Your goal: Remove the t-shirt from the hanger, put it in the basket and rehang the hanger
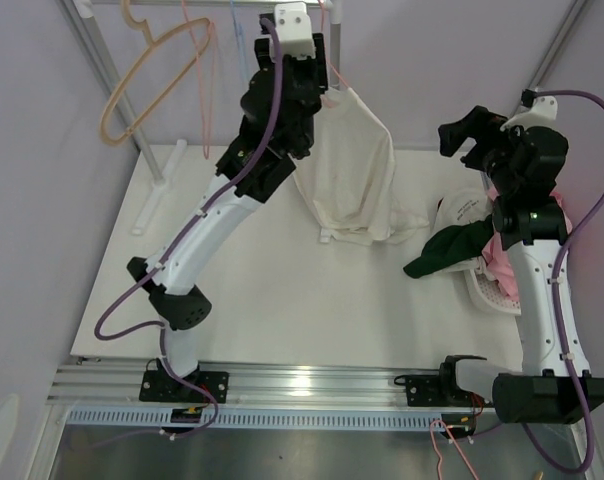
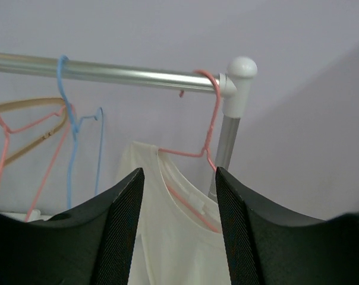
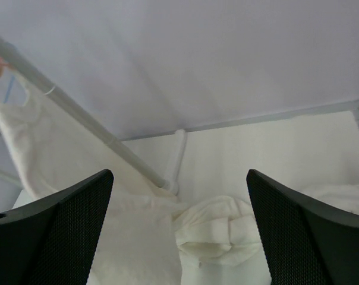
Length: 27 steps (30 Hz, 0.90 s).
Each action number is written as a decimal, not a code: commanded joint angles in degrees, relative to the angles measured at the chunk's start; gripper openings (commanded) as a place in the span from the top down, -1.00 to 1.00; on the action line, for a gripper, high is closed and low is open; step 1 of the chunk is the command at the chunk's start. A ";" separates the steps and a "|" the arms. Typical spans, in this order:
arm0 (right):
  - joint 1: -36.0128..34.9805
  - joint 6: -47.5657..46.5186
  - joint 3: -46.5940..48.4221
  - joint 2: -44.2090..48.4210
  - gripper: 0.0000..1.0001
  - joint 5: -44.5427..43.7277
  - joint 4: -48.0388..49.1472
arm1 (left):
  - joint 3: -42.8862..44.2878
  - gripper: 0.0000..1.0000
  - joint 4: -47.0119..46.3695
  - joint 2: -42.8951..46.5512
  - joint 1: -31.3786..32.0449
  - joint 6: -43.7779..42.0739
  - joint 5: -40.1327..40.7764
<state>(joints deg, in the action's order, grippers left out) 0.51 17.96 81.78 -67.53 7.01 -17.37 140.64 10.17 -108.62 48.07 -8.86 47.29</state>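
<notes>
T-shirt, cream, one only. It hangs on the pink hanger at the right end of the rail, hard against the corner post. The rail sits low, so the hem slumps and bunches on the counter. Collar sits over the hanger's shoulders and no part looks slipped off yet. Left claw is raised to collar height with fingers spread, pinching nothing. The neckline and one hanger arm show framed in the gap. My guess is it's lined up to take cloth near the collar, though it could be the wire. Right claw hangs well apart over the right side of the counter, spread wide and empty, facing the shirt's lower half. Probably waiting to take the loose cloth. Hangers on the rail: four, counting the loaded pink one, plus three bare to its left: blue, tan, second pink. Heap near the right arm holds at least two garments: dark green, pink.
</notes>
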 commanded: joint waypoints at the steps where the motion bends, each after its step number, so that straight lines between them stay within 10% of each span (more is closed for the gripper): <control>1: -0.34 0.24 3.29 -3.48 -0.99 11.52 6.63 | -0.63 -0.13 -0.24 -1.95 1.23 2.18 1.05; 11: -13.85 -6.09 7.25 -14.91 -0.97 10.13 8.14 | -1.24 -0.12 -2.53 -2.83 1.23 0.96 1.75; 27: -19.41 -4.95 3.83 -6.30 -0.91 17.07 5.15 | -0.81 -0.12 -4.37 -6.69 -0.61 0.86 1.14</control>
<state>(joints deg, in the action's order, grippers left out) -18.90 12.93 85.17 -74.13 22.41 -11.94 138.56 7.46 -113.12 48.47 -8.10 48.34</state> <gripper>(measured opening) 0.959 0.563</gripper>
